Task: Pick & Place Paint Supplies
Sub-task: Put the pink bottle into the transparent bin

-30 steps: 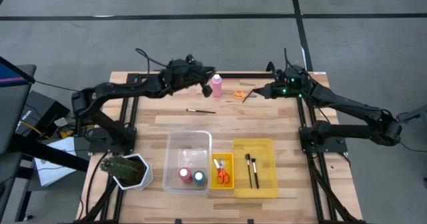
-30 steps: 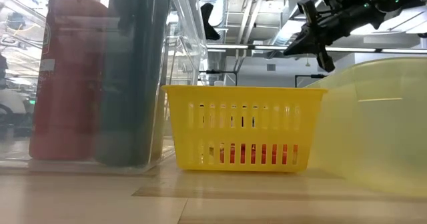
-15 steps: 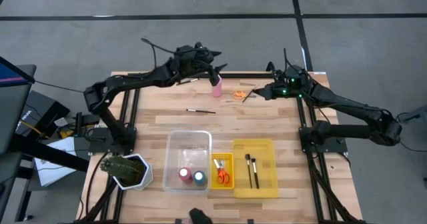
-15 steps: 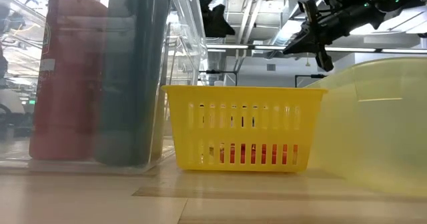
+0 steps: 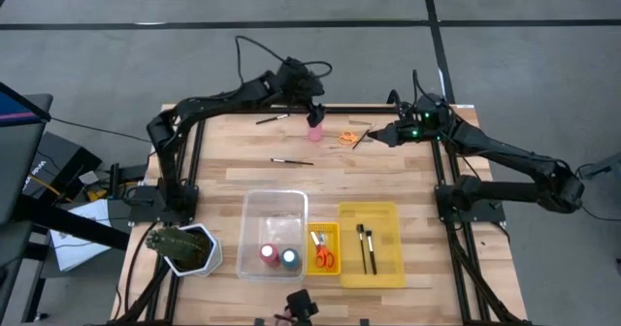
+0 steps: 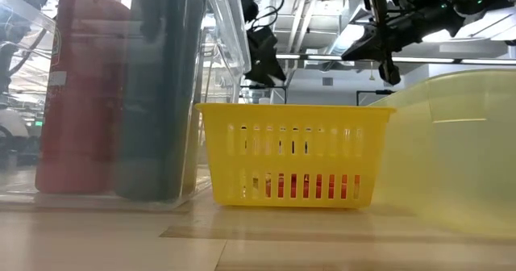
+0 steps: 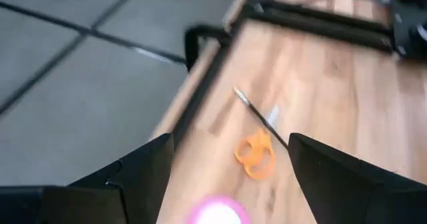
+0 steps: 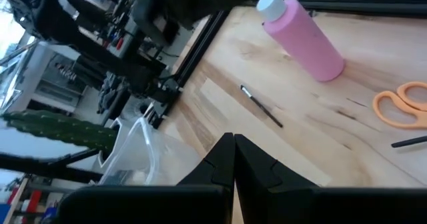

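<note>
A pink paint bottle [image 5: 315, 128] stands upright on the table near its far edge. My left gripper [image 5: 312, 111] hangs over it, open, and its cap [image 7: 217, 213] shows between the two fingers, apart from both. Orange scissors [image 5: 347, 137] and a thin paintbrush [image 5: 361, 139] lie just to the right of the bottle. My right gripper [image 5: 380, 135] is shut and holds nothing, beside that brush. Two more brushes lie flat, one left of the bottle [image 5: 273, 118] and one nearer the middle [image 5: 291, 160].
Near the front edge stand a clear bin [image 5: 274, 210] holding a red and a blue bottle, a small yellow basket [image 5: 324, 231] with scissors, and a yellow bin [image 5: 388, 244] with two brushes. A potted plant [image 5: 182, 246] sits front left. Bare wood lies between.
My left gripper has come down and moved a little to the right, ending over the pink bottle with its fingers pointing down, and it has opened. A paintbrush now shows on the table where the arm was. My right gripper has kept still.
</note>
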### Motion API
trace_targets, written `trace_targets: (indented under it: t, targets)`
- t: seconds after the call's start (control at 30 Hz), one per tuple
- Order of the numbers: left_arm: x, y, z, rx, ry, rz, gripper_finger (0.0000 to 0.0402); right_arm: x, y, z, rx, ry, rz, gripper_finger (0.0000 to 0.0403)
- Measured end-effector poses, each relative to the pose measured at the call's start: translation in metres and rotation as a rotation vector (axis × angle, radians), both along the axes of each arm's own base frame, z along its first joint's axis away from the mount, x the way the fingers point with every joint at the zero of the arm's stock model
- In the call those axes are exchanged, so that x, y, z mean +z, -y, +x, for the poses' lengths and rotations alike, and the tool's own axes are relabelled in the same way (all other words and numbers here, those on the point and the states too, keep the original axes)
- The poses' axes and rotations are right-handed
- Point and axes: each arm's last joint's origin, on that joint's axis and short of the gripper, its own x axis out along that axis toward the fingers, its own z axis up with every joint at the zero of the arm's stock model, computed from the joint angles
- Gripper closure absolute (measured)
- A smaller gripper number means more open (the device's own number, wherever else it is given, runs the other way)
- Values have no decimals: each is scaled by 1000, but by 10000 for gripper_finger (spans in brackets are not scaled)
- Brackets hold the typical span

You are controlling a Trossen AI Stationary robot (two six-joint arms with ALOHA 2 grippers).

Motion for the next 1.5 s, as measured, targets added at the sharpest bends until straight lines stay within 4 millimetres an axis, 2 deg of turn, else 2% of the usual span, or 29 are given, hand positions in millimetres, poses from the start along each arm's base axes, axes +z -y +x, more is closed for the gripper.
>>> trace_targets:
  t: [0.2,0.37,0.73,0.93,1.17,1.3,1.5]
  targets:
    - [-10,4,-7,-39,-127,-35,111,0,4,-3,28,7,-16,403]
    - [-11,3,-6,17,-144,18,111,0,6,-6,50,14,-30,403]
    - [-16,0,-13,27,-200,-24,121,1,10,-10,88,26,-53,403]
    - [-27,0,-3,36,-181,-38,121,1,14,-14,105,40,-52,403]
    - [-34,-1,-1,48,-188,-60,124,3,16,-18,120,58,-42,403]
    - [-35,-3,-3,56,-203,-70,145,3,17,-19,115,60,-43,403]
    - [-37,-3,-5,58,-227,-84,198,3,18,-21,126,62,-48,403]
